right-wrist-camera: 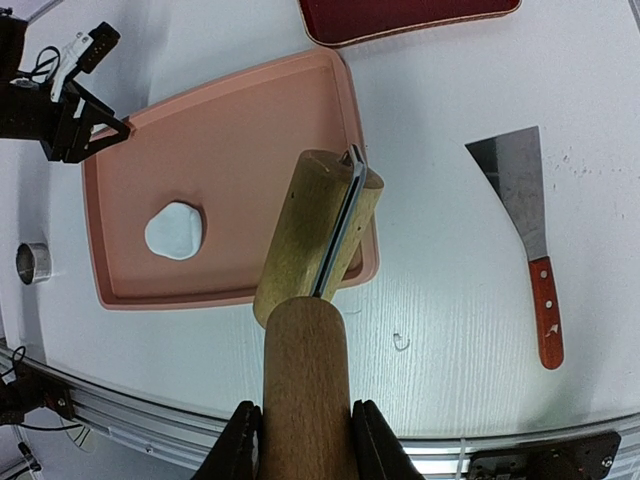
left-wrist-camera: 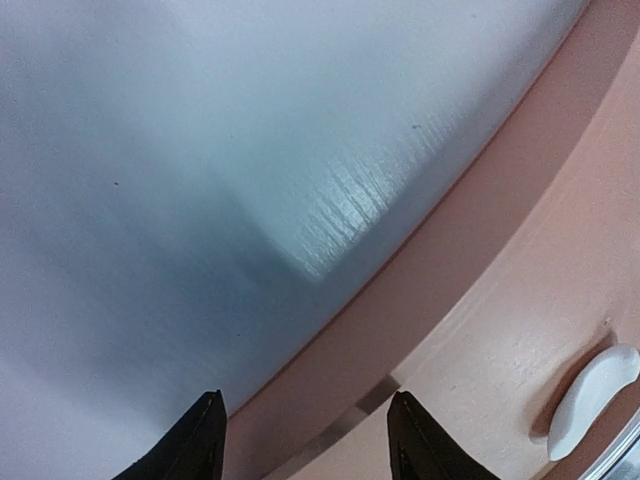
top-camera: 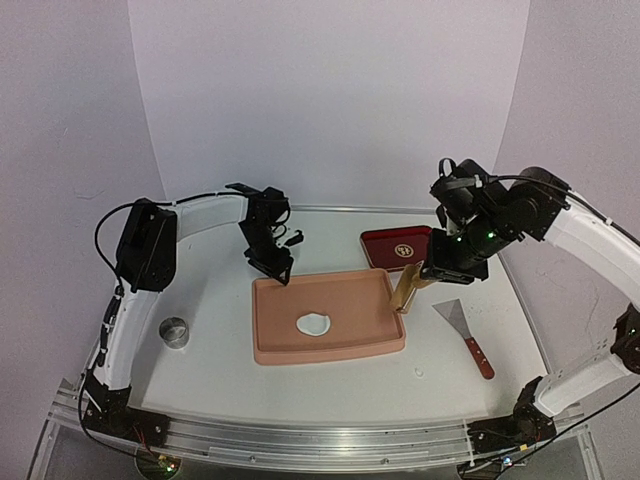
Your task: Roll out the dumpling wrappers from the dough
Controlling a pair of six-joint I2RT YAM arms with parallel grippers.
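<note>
The whole worktop [top-camera: 330,390] is viewed from high behind the arms. The pink tray [top-camera: 365,305] is shared by all views: its rim close beyond the left fingers [left-wrist-camera: 200,440], wholly seen farther beyond the right fingers [right-wrist-camera: 240,445]

- Pink tray [top-camera: 350,300] at centre, white dough [top-camera: 313,324] lying inside.
- Right gripper [top-camera: 430,272] clamps rolling pin [top-camera: 407,290], centre right.
- Scraper [top-camera: 463,328] at lower right.

The rolling pin [right-wrist-camera: 300,235] is smooth wood, dough [right-wrist-camera: 175,230] matt.
</note>
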